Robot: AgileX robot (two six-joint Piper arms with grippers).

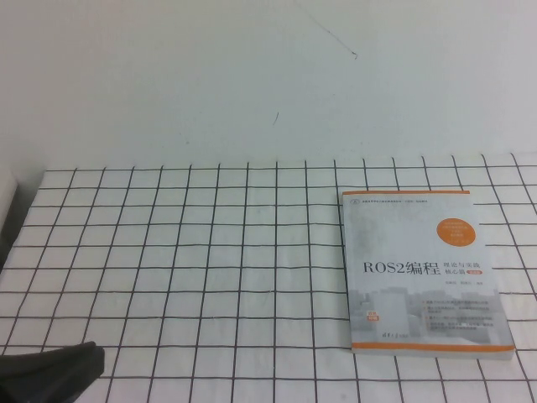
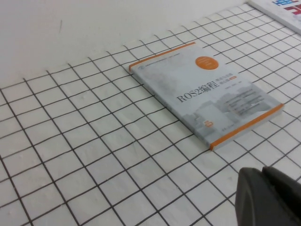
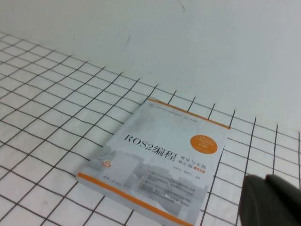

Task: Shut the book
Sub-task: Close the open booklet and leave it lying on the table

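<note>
The book (image 1: pixel 424 269) lies flat and closed on the right side of the checked tablecloth, its pale cover with orange bands and the title "ROS2" facing up. The left wrist view shows the book (image 2: pixel 207 94) and so does the right wrist view, where the book (image 3: pixel 160 165) fills the middle. My left gripper (image 1: pixel 50 369) rests low at the near left corner, far from the book; its dark fingers (image 2: pixel 251 188) sit together, holding nothing. My right gripper (image 3: pixel 265 179) appears only in its own wrist view, shut and empty, just off the book's right side.
A white cloth with a black grid (image 1: pixel 210 252) covers the table, ending at a plain white wall (image 1: pixel 252 75). A dark object (image 1: pixel 7 210) stands at the left edge. Another printed sheet or book (image 2: pixel 282 12) lies beyond the book in the left wrist view.
</note>
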